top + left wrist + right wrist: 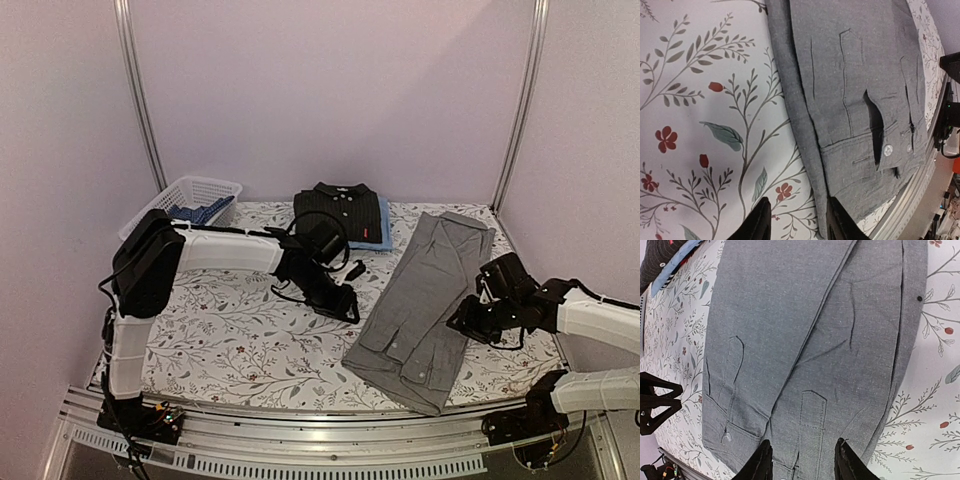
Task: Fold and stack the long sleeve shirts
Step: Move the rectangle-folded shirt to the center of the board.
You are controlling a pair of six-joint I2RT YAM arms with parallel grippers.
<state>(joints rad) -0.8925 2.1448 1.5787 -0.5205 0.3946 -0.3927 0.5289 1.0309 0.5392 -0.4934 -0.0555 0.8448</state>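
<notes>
The grey shirt [425, 300] lies as a long folded strip on the right of the table, sleeve cuffs at its near end. It also shows in the left wrist view [860, 95] and the right wrist view [805, 330]. The black shirt [340, 212] lies folded at the back on the folded light blue shirt [384, 228]. My left gripper [350, 305] is open and empty just left of the grey shirt's edge, with its fingertips [760, 222] over the cloth's border. My right gripper [462, 322] is open and empty above the shirt's right side, jaws spread over a cuff placket [812, 425].
A white lattice basket [190, 200] with blue cloth in it stands at the back left. The floral tablecloth [220, 320] covers the table. A metal rail [300, 420] runs along the near edge. Purple walls close in the back and sides.
</notes>
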